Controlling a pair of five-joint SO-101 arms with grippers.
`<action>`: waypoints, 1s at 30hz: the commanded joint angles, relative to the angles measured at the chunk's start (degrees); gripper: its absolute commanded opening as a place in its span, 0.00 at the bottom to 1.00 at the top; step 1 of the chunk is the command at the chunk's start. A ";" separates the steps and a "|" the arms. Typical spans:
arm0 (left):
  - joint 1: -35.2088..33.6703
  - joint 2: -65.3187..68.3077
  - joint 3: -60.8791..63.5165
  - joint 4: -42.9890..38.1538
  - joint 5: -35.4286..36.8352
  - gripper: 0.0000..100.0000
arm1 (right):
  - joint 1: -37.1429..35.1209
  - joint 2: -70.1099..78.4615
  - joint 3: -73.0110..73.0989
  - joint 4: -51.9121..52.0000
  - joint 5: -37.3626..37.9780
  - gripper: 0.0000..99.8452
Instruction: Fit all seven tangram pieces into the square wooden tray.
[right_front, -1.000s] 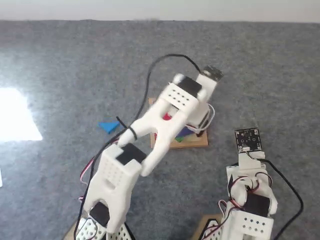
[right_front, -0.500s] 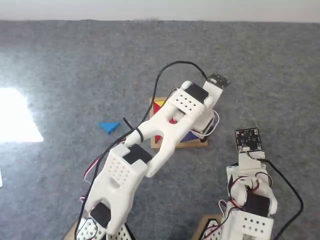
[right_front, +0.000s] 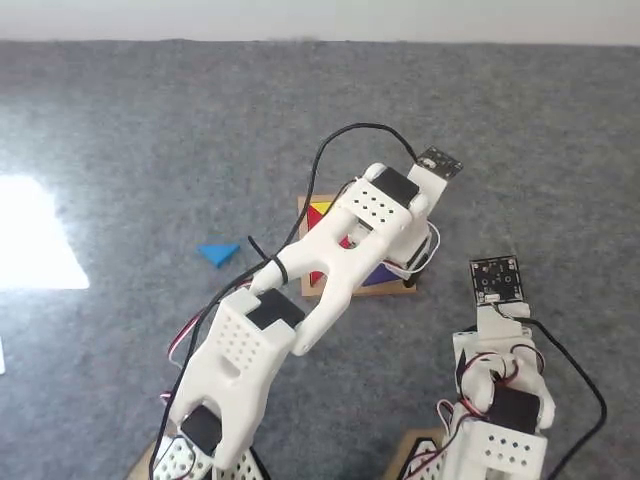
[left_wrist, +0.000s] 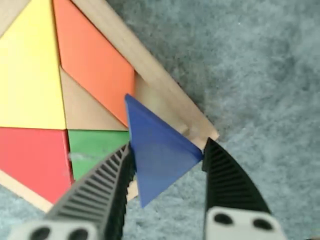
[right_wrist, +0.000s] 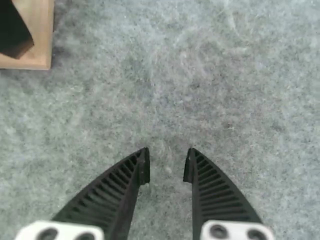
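Tan tray (left_wrist: 150, 72) — yellow piece (left_wrist: 27, 70), orange piece (left_wrist: 92, 60), red piece (left_wrist: 30, 155), green piece (left_wrist: 95, 145), dark-blue triangle (left_wrist: 160, 150) (grey mottled table (left_wrist: 260, 60)).

The high camera sits above and looks down on the grey table (right_front: 120, 130). The left wrist camera looks down at the tray (left_wrist: 160, 85) from very close (the high camera sees it too). The right wrist camera looks down closely at the table.
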 joint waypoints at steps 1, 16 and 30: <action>-0.35 -0.44 -2.77 0.79 -0.88 0.24 | 0.13 -0.48 0.97 -0.04 0.79 0.13; -2.73 -2.73 -3.56 5.54 -0.97 0.28 | 0.13 -0.48 0.97 -0.04 0.79 0.13; -6.51 -6.42 -1.63 4.75 -3.52 0.25 | 0.04 -0.48 0.97 -0.04 0.79 0.13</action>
